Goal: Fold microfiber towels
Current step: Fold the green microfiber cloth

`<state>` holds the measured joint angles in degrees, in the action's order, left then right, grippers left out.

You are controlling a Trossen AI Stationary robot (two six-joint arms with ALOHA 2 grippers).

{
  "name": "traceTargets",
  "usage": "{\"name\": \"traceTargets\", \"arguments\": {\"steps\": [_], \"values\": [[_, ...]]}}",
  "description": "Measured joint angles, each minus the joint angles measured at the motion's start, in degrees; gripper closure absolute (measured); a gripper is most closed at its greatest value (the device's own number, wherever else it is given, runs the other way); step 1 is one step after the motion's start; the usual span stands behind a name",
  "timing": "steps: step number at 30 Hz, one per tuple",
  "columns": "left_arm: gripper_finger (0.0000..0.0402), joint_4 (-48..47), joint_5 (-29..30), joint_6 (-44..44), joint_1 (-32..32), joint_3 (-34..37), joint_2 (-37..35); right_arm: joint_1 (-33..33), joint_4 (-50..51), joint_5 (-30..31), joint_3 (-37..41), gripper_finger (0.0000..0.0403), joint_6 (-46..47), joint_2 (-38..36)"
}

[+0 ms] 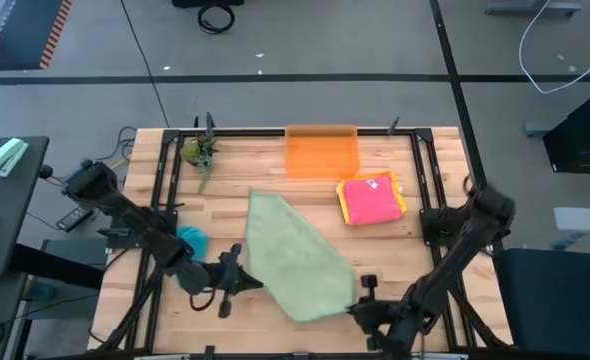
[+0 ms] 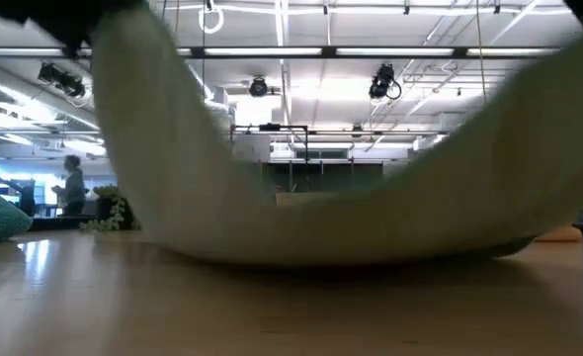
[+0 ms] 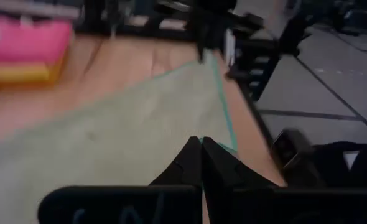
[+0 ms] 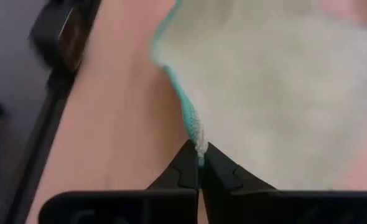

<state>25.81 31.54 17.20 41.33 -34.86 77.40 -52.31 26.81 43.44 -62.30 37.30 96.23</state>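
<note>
Table (image 1: 225,215): pale wooden planks, black metal frame round the edge.

Green towel (image 1: 293,255): the largest cloth, sage green, soft matte weave with a thin teal hem. It is spread on the table's near half, between the two grippers. In the low view it hangs as a sagging curve, raised at both ends, its middle resting on the wood.

Left gripper (image 1: 243,283): at the green towel's left near edge. In the left wrist view its jaws are pressed together on the hem at a corner of the towel.

Right gripper (image 1: 358,306): at the green towel's right near corner. In the right wrist view its jaws are closed tight, pinching the teal hem between the tips.

Orange bin (image 1: 321,152): rigid, translucent, rectangular, at the table's far edge, beyond the green towel.

Pink towel (image 1: 369,198): folded to a flat square, small white tag on top, lying on a folded yellow towel (image 1: 401,196) of which only the rim shows. The stack sits just right of the green towel's far part, near the bin.

Teal towel (image 1: 189,238): a crumpled lump left of the green towel, partly under the left arm.

Small plant (image 1: 200,153): green and spiky, at the table's far left corner.
</note>
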Motion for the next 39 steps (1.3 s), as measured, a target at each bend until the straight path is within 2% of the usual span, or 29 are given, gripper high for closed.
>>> {"name": "traceTargets", "arguments": {"steps": [4, 7, 11, 14, 16, 21, 25, 29, 34, 39], "values": [[0.0393, -0.3, 4.0, -9.1, -0.1, -2.3, -6.5, 0.7, 8.4, 10.0, 0.0, 0.0398, -3.6, -11.8], [0.0397, 0.0, 7.6, -17.4, -0.2, -5.7, -11.0, 1.9, 7.5, 16.2, 0.0, 0.0398, -11.9, -21.2], [0.0396, -2.3, 9.0, -27.4, -0.4, -12.5, -14.7, 5.5, 1.3, 17.6, 0.0, 0.0399, -26.8, -31.8], [0.0397, -11.3, 14.9, -31.3, -2.0, -18.8, -15.6, 10.5, -3.2, 16.8, 0.0, 0.0399, -36.5, -37.6], [0.0397, -17.9, 17.9, -31.0, -4.4, -22.3, -15.6, 15.8, -4.5, 13.2, -0.1, 0.0399, -40.1, -40.2], [0.0398, -30.7, 18.3, -28.1, -12.5, -26.7, -15.9, 30.9, -5.9, -0.1, -0.1, 0.04, -47.1, -41.7], [0.0398, -32.6, 17.4, -28.9, -19.5, -27.1, -17.5, 42.1, -12.6, -11.1, -0.1, 0.04, -54.3, -40.3], [0.0398, -32.9, 12.7, -29.8, -25.8, -27.3, -20.8, 50.2, -17.7, -21.2, -1.1, 0.04, -61.5, -39.4], [0.0398, -35.6, 6.0, -24.0, -27.2, -29.9, -24.8, 54.1, -11.7, -33.2, -7.1, 0.04, -61.5, -38.6], [0.0398, -44.3, 0.0, -11.8, -21.6, -28.5, -25.9, 49.6, -3.9, -44.8, -7.7, 0.04, -54.9, -37.5]]}}
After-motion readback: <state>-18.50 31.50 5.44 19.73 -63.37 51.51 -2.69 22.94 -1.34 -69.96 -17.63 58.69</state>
